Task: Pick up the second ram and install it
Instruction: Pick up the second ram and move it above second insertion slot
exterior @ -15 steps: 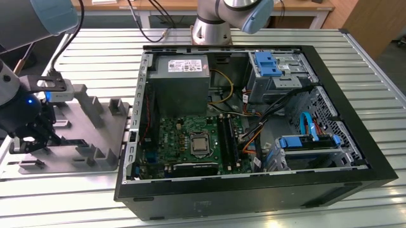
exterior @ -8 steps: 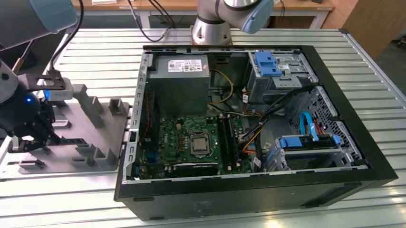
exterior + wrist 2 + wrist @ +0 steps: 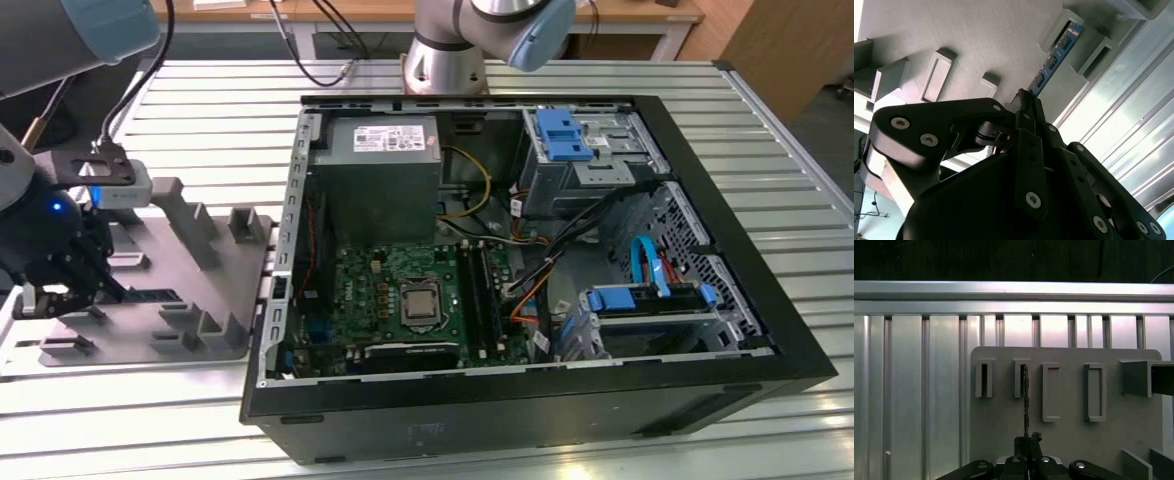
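**Gripping the second ram at the holder plate**

- Gripper [image 3: 1026,100] state: fingers pressed together on the near end of the second ram [image 3: 1055,56]. The clamp reads clearly in the second wrist view, with the stick coming straight out from between the tips.
- The first wrist view agrees. The gripper [image 3: 1026,444] has the second ram [image 3: 1025,405] edge-on, a thin dark line running directly ahead of the fingertips.
- The stick's far end sits at a slotted block [image 3: 1021,378] on the grey holder plate [image 3: 1069,440]. Can't tell whether that end is seated in the slot or just clear of it.
- The board face shows blue with dark chips in the second wrist view.
- Ahead of the gripper, a neighbouring block [image 3: 984,379] stands just to one side of the held stick's block. Two rectangular frames [image 3: 1052,392] stand on the other side.
- Exterior view: the gripper [image 3: 60,290] is low over the holder plate [image 3: 214,285], which lies flat on the slatted aluminium table [image 3: 200,120].
- The open computer case [image 3: 534,400] sits well apart from the gripper, toward the exterior view's right.
- The green motherboard [image 3: 374,290] is inside the case, and its black slot rails [image 3: 481,290] are on the board's side farther from the gripper.
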Action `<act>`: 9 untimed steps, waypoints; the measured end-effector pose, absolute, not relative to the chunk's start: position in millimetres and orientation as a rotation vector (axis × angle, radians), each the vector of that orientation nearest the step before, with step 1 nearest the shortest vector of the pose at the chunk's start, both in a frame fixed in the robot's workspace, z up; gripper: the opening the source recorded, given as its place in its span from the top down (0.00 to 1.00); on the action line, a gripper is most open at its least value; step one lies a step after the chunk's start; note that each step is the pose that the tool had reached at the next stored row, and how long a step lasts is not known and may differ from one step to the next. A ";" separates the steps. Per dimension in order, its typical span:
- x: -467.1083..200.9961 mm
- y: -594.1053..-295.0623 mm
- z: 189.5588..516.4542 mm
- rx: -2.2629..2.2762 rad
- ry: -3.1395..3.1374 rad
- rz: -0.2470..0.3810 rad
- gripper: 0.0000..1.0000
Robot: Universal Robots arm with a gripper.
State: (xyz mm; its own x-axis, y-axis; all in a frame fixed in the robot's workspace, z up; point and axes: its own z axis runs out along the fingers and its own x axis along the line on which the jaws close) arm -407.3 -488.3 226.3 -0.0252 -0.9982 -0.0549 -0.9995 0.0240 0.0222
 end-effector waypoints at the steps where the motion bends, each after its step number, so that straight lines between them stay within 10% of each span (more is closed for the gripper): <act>1: -407.3 -488.3 227.0 -2.177 2.231 0.085 0.86; 9: -407.3 -488.3 231.9 -2.176 2.230 0.086 0.86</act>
